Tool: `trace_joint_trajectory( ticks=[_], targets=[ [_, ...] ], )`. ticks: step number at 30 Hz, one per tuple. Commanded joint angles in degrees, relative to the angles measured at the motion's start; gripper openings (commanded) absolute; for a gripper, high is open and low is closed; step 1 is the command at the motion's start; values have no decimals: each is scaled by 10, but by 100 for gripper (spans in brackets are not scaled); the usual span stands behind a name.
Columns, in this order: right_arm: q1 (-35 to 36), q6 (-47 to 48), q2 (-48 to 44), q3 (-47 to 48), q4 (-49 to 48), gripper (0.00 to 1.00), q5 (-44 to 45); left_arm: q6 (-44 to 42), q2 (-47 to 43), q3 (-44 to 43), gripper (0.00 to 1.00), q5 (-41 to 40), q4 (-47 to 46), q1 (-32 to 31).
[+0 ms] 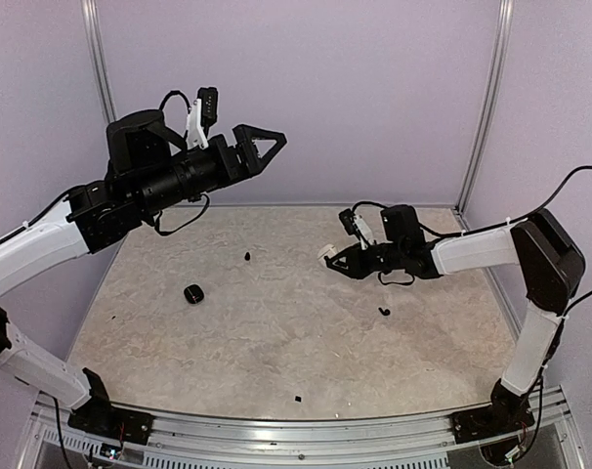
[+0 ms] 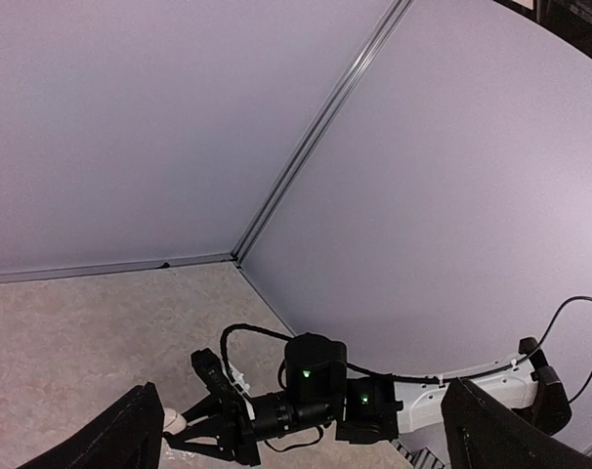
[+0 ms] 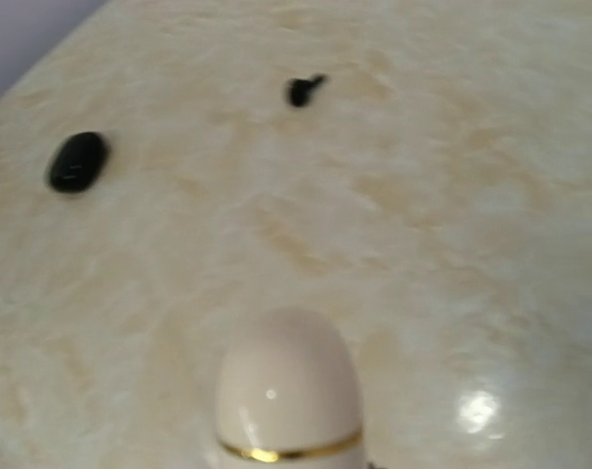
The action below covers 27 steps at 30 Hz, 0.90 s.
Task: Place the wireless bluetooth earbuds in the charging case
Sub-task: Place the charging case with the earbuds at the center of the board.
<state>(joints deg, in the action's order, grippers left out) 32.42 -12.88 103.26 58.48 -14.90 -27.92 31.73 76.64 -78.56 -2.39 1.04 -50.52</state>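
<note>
My right gripper is low over the middle of the table, shut on a white egg-shaped charging case with a gold band. That case fills the bottom of the right wrist view, and the fingers holding it are hidden there. Black earbuds lie loose on the table: one to the left of the case and one in front of the right gripper. My left gripper is raised high above the table's back left, open and empty. Its fingers frame the right arm's gripper and the white case.
A black oval case-like object lies at the left of the table, and it also shows in the right wrist view near a black earbud. A small black bit lies near the front edge. Purple walls enclose the table.
</note>
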Motion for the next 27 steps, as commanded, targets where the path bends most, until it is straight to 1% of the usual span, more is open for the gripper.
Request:
trace_joint_trajectory(
  ticks=[1,2,4,6,9,15,19,23,25,27],
  targets=[
    [-29,10,31,40,43,3,-2,24,-17,5,99,20,10,18],
    [-35,8,38,47,48,4,-4,27,-16,2,99,36,18,23],
    [-49,3,57,60,60,6,-6,32,-12,8,99,36,20,30],
    [-61,-6,71,69,63,7,-13,40,-19,40,99,26,11,39],
    [-67,-15,100,94,75,10,-31,57,-36,94,99,-10,3,59],
    [-68,-41,147,123,69,12,-48,75,-58,171,99,-42,41,113],
    [-76,-57,168,131,66,17,-44,92,-79,228,99,-39,47,153],
    [-81,-59,182,139,79,22,-32,101,-79,252,99,-24,79,204],
    [-82,-62,185,140,84,28,-26,92,-78,257,99,-33,92,214],
    [-85,-64,183,137,86,32,-21,87,-76,258,99,-44,108,219]
  ],
)
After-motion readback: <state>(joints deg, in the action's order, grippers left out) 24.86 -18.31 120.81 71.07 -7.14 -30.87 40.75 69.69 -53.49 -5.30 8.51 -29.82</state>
